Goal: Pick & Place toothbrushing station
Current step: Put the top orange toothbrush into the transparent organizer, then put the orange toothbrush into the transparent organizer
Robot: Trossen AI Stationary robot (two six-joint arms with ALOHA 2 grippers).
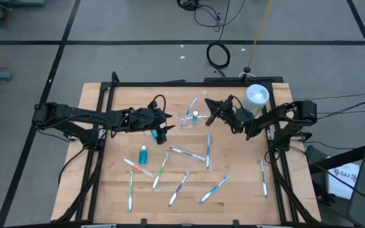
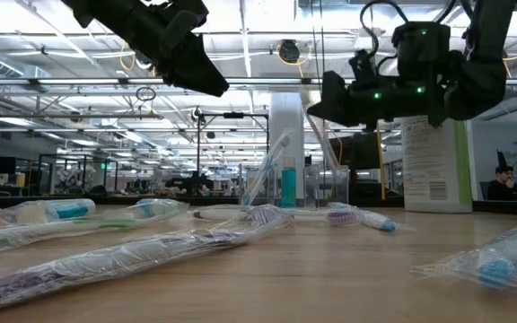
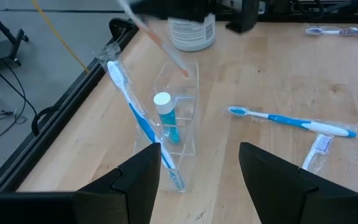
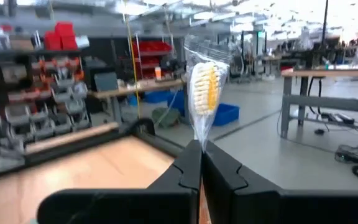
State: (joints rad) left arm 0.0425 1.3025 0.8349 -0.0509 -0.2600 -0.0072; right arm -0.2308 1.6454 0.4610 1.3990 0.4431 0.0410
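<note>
Clear cup (image 3: pixel 178 118) at table's far centre holds a blue toothbrush (image 3: pixel 138 118) and teal tube (image 3: pixel 166 118); right gripper (image 4: pixel 201 163) beside it, jaws clamped on a wrapped toothbrush (image 4: pixel 204 93); left gripper (image 3: pixel 194 171) nearby, jaws apart.

Dark jointed arms, black cables.

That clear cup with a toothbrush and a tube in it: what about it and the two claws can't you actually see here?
- Clear cup: in the high view, too small to read any writing on its tube.
- Wrapped toothbrush in the right gripper: in the right wrist view, its handle is hidden by the closed fingers.
- Left gripper: in the low view, its tips blend into one dark shape.
- White container: in the left wrist view, its top is cut off by the edge.
</note>
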